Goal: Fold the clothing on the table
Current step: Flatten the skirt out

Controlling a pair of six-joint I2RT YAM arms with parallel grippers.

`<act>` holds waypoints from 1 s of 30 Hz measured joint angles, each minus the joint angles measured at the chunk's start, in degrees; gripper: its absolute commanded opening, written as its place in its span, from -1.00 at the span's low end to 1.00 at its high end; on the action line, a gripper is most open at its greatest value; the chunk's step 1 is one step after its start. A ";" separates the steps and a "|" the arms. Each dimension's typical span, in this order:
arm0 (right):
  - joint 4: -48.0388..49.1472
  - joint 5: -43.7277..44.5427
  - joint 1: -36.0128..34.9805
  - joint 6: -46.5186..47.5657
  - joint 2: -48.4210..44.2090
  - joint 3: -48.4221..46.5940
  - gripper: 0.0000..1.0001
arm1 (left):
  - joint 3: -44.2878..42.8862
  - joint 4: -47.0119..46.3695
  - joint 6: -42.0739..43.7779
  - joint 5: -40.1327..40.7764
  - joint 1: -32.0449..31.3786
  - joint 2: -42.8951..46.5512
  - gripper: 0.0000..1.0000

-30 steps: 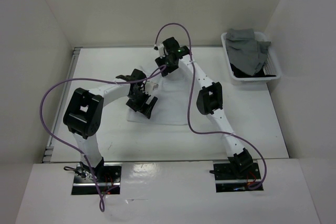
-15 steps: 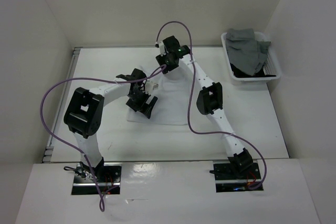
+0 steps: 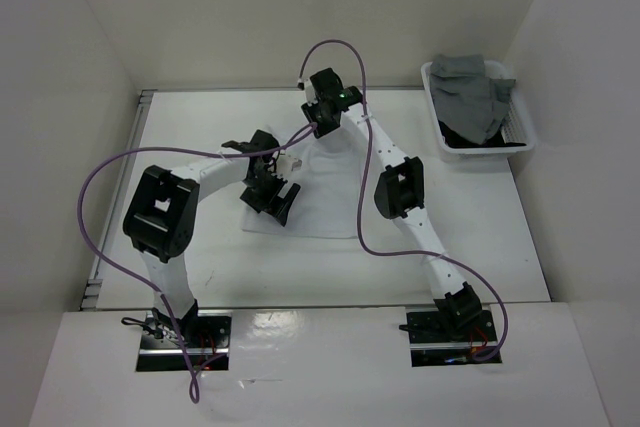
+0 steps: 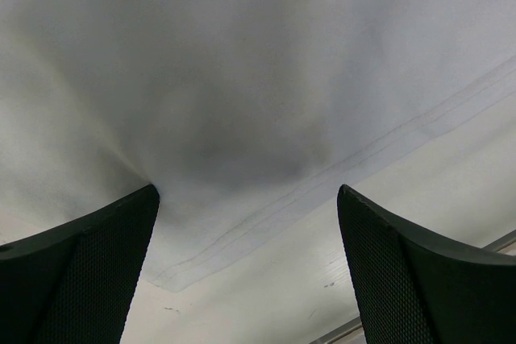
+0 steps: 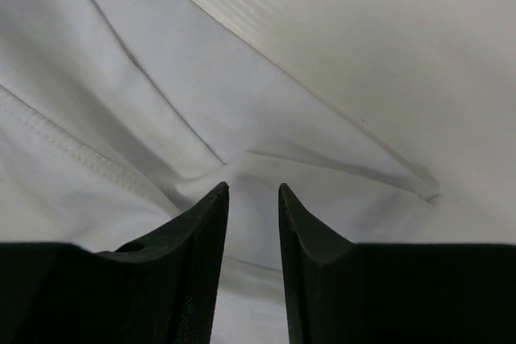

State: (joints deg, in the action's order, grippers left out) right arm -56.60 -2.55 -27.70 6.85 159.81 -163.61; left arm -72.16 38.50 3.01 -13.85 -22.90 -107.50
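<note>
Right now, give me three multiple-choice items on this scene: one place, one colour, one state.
1. The basket sits where? A near left B far right of the table C between the arm bases
2. The basket's top garment is? A grey B red C blue
3. The left gripper over the clothing is? A shut on it B out of view C wide open
B: it stands at the table's far right edge. A: grey cloth lies uppermost. C: its jaws stand far apart.
</note>
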 measured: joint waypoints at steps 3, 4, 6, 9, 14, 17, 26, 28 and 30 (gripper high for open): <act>0.02 -0.02 0.00 0.00 0.15 0.00 -0.28 | -0.28 0.28 0.00 -0.02 0.00 -0.22 0.94; 0.00 -0.04 0.00 0.00 0.24 -0.02 -0.28 | -0.31 0.31 0.00 -0.02 0.00 -0.22 0.94; 0.02 -0.07 0.00 0.00 0.61 0.00 -0.28 | -0.44 0.46 0.00 -0.02 0.00 -0.33 0.94; 0.00 -0.07 -0.09 0.02 1.36 0.00 -0.28 | -0.63 0.66 0.02 -0.07 0.00 -0.46 0.94; -0.04 -0.87 -0.44 -0.22 2.27 0.00 -0.28 | -0.74 0.79 0.02 -0.11 0.00 -0.55 0.94; -0.02 -1.16 -0.92 -0.66 2.29 0.00 -0.19 | -0.76 0.81 0.02 -0.11 0.00 -0.55 0.94; -0.02 -2.40 -4.15 -1.25 2.29 -0.02 0.28 | -0.81 0.83 0.02 -0.13 0.00 -0.66 0.94; -0.02 -2.49 -4.61 -1.27 2.29 -0.02 0.25 | -1.07 1.01 -0.04 -0.11 0.02 -0.85 0.94; -0.02 -2.54 -4.76 -1.31 2.29 -0.02 0.08 | -1.14 1.09 -0.09 -0.31 0.15 -0.90 0.94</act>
State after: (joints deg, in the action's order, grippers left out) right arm -56.62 -5.08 -32.47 5.54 162.10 -163.63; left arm -73.30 39.59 2.92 -14.15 -22.74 -108.40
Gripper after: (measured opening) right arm 0.588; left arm 0.974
